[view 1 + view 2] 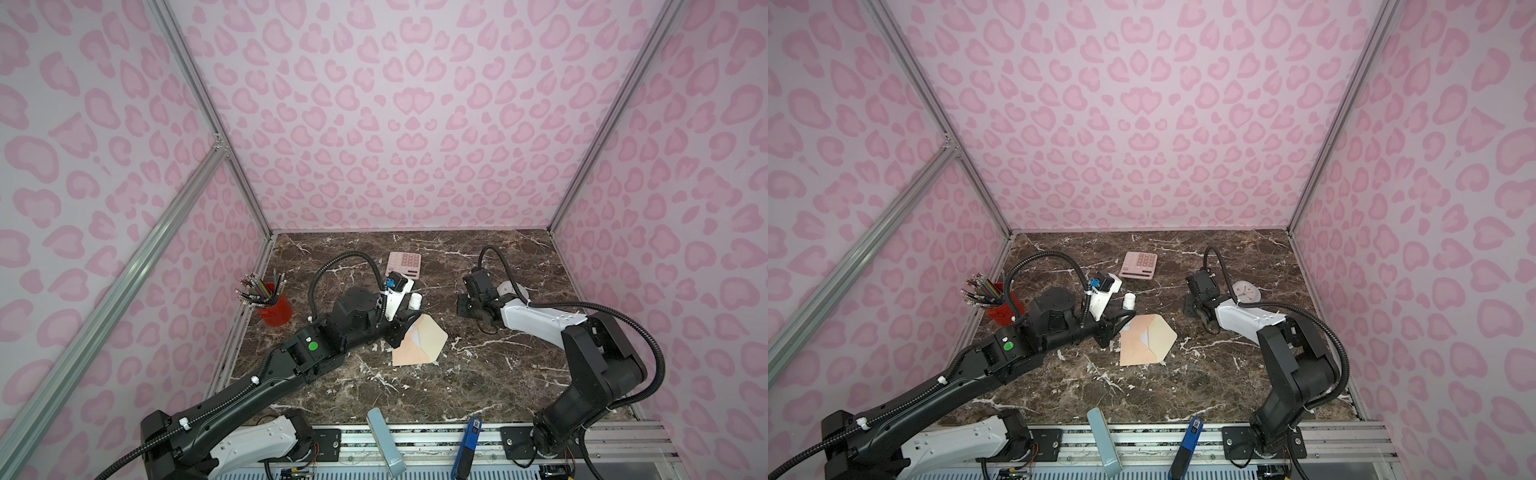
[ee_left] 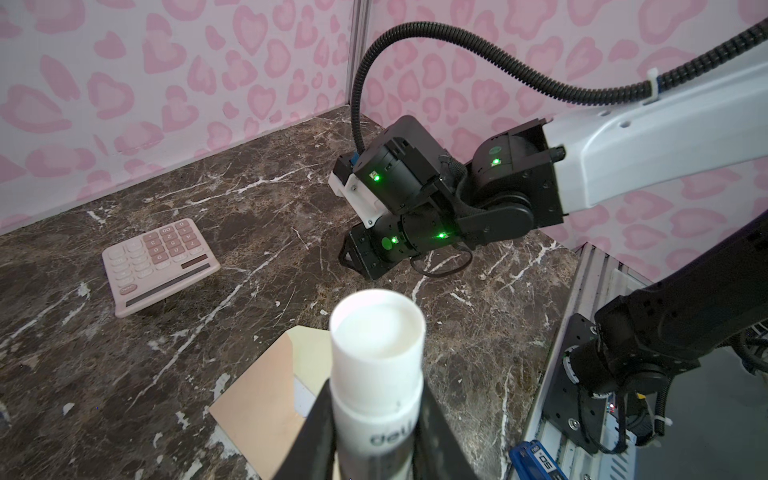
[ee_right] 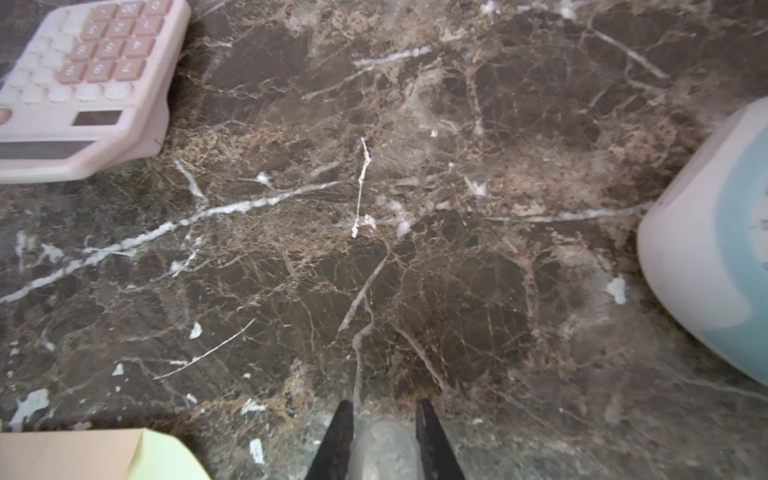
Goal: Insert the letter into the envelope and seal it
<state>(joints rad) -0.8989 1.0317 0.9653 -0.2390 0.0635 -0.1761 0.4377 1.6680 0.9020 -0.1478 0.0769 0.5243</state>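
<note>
Peach-tan paper, thin and floppy: the envelope (image 1: pixel 409 353) lies flat mid-tabletop (image 1: pixel 498 374) in both top views, cream flap open. It looks light and easily creased — best pinched at a free edge or pressed along the flap fold. A white sliver, the letter (image 1: pixel 1145 336), shows in its mouth; how far in, I cannot tell.

Left wrist view: the left claw (image 2: pixel 376 415) is clamped on a white glue stick (image 2: pixel 376 345), which hides much of the envelope.

Right wrist view: the right claw (image 3: pixel 384 424) pinches a pale translucent piece (image 3: pixel 384 449) — perhaps a cap, cut off by the frame.
</note>
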